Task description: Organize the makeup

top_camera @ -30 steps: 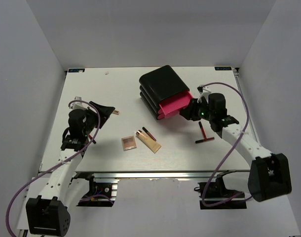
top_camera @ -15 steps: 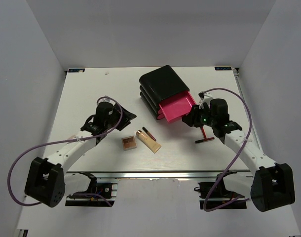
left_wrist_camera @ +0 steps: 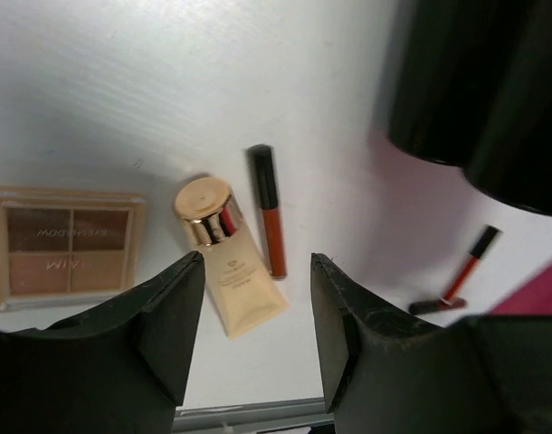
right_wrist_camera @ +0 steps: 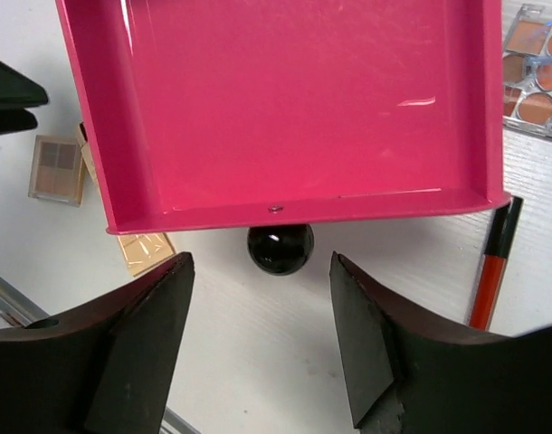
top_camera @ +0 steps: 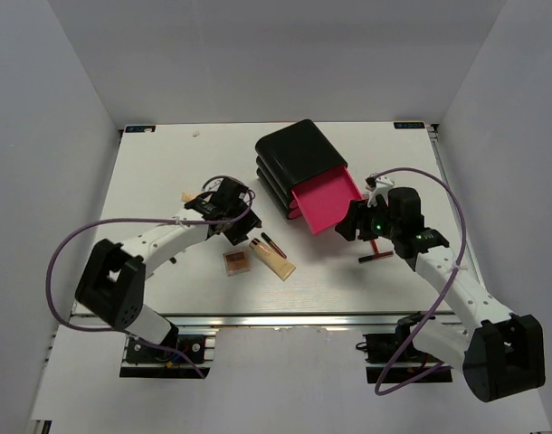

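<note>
The makeup lies in the middle of the table: a square pinkish-brown palette (top_camera: 237,262) (left_wrist_camera: 66,242), a tan tube (top_camera: 274,260) (left_wrist_camera: 226,269) and a thin black-and-red stick (top_camera: 273,244) (left_wrist_camera: 269,220). My left gripper (top_camera: 242,231) (left_wrist_camera: 255,268) is open and empty just above the tube and stick. Two more red sticks (top_camera: 375,257) (right_wrist_camera: 493,267) lie at the right. My right gripper (top_camera: 350,222) (right_wrist_camera: 260,271) is open, with the pink drawer's black knob (right_wrist_camera: 280,249) just ahead between the jaws, not touched. A palette with round pans (right_wrist_camera: 534,72) lies beyond the drawer. A tan piece (top_camera: 187,195), perhaps the brush handle, lies at the left.
The black three-drawer box (top_camera: 299,158) (left_wrist_camera: 484,90) stands at the back middle. Its pink drawer (top_camera: 326,201) (right_wrist_camera: 285,99) is pulled out and empty. The table's front edge (top_camera: 285,316) is close below the makeup.
My left arm has swung from the table's left side to the makeup in the middle. The pink drawer has come further out with my right gripper, which has backed toward me.
</note>
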`<control>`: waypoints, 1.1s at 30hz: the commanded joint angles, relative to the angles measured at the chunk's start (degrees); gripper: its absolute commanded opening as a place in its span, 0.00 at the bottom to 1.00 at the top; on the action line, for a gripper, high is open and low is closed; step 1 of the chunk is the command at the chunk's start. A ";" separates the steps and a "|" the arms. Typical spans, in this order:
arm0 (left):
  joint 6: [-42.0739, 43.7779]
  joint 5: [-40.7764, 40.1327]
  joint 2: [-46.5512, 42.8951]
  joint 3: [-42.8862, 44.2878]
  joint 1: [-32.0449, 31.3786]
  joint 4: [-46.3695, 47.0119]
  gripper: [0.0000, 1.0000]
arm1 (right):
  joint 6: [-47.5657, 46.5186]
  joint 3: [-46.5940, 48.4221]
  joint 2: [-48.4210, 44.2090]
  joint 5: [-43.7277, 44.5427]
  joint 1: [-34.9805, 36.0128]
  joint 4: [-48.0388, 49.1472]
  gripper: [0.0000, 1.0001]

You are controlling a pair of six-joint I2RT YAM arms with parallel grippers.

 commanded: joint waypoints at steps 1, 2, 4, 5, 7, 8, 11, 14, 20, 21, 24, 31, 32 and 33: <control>-2.41 -3.49 3.59 5.30 -1.85 -9.90 0.60 | -1.84 1.73 -2.19 1.50 -0.32 -1.83 0.68; -2.50 -3.75 5.61 6.19 -2.38 -10.95 0.60 | -2.10 1.64 -2.54 1.59 -0.32 -2.27 0.68; -2.94 -4.45 7.11 8.12 -3.87 -11.39 0.60 | -2.10 1.29 -3.60 1.59 -0.32 -2.36 0.69; -3.20 -4.37 7.90 8.74 -4.22 -11.92 0.61 | -2.28 1.20 -3.95 1.68 -0.32 -2.45 0.69; -3.64 -4.02 10.36 10.32 -5.28 -13.49 0.61 | -2.28 1.03 -4.65 2.20 -0.32 -2.63 0.69; -3.90 -3.93 11.16 10.77 -5.63 -14.20 0.61 | -2.28 1.03 -4.92 2.47 -0.32 -2.71 0.69; -4.17 -2.26 13.97 10.95 -5.81 -14.21 0.61 | -2.37 1.29 -5.71 2.56 -0.49 -2.80 0.70; -4.87 -1.46 16.25 10.33 -6.25 -13.15 0.60 | -2.37 1.82 -5.71 2.64 -0.49 -2.98 0.70; -7.15 -2.69 18.11 7.61 -6.51 -9.91 0.53 | -2.63 3.22 -5.53 2.91 -1.37 -2.72 0.70; -7.16 -3.13 18.19 7.52 -6.51 -9.64 0.51 | -2.63 3.40 -5.53 2.91 -1.46 -2.63 0.70; -6.46 -4.27 18.90 9.70 -6.60 -10.51 0.38 | -2.54 4.01 -5.36 3.00 -1.72 -2.45 0.71; -0.67 -12.24 9.61 18.14 -9.58 -19.36 0.04 | -4.74 7.61 -6.06 2.03 -2.08 -5.42 0.66; -0.65 -12.27 8.02 19.46 -10.20 -19.39 0.04 | -4.74 8.32 -5.97 1.68 -2.16 -6.31 0.66; 2.22 -15.58 6.35 20.52 -10.81 -20.35 0.03 | -5.61 8.93 -5.97 1.07 -2.34 -7.10 0.61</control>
